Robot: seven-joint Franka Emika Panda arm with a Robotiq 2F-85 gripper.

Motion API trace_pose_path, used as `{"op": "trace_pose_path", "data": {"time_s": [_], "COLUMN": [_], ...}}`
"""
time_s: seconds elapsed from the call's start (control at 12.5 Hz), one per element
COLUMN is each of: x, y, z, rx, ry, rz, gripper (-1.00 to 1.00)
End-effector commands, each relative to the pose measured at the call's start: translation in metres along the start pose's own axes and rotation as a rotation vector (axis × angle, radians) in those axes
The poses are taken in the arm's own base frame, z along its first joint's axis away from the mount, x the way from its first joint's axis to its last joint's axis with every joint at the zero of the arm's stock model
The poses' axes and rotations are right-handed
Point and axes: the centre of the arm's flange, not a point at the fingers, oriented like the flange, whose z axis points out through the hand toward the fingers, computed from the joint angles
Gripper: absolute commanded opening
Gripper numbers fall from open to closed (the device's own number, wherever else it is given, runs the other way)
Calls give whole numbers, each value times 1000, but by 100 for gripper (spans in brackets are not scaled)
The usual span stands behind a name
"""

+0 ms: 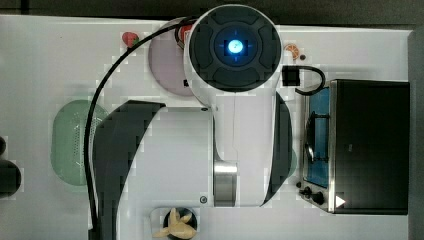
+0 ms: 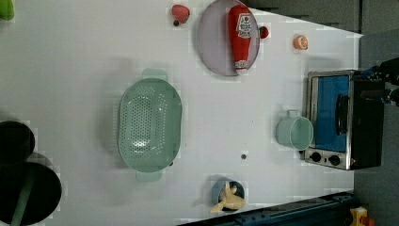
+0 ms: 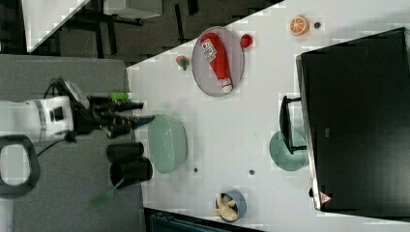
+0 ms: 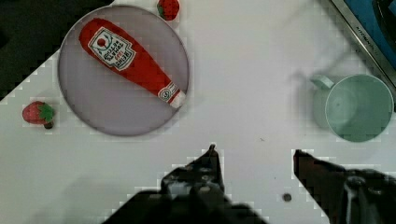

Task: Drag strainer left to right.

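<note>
The strainer, a pale mint-green oval colander with tiny holes, rests on the white table toward the left view's left. It also lies at the top view's left, partly under the arm, and in the right view. My gripper hangs off the white arm at the right view's left, its dark fingers pointing straight down at bare table. It hangs high over the table. In the wrist view the gripper is open, with bare table between the fingers.
A teal mug stands by the toaster oven. A grey plate holds a ketchup bottle, with a strawberry and an orange slice nearby. A bowl holding a banana and black pots sit near the table edges.
</note>
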Motion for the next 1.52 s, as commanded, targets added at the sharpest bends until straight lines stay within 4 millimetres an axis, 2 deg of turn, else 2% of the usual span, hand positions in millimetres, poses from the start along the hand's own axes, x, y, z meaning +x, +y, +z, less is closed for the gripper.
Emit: {"op": "trace_pose_path", "data": {"time_s": [0.08,0.24,0.4,0.56,0.8,0.96,1.2,1.36,1.52], "x": [-79,-78,-87,-106,-145,-179,-233,-259,-274], "y": [122,122,107,68,-8,-58,-123,-157,-180], "z": [-83,-83,-78,-64,-28,9,79,128,177], "rx": [17,18,12,3,-25,-48,-65,-54,-50], "ry": [15,15,9,0,21,31,18,-19,-65], "rz": [187,187,155,110,134,242,405,520,634], "gripper": [59,99,100,100,100,100,100,100,100]}}
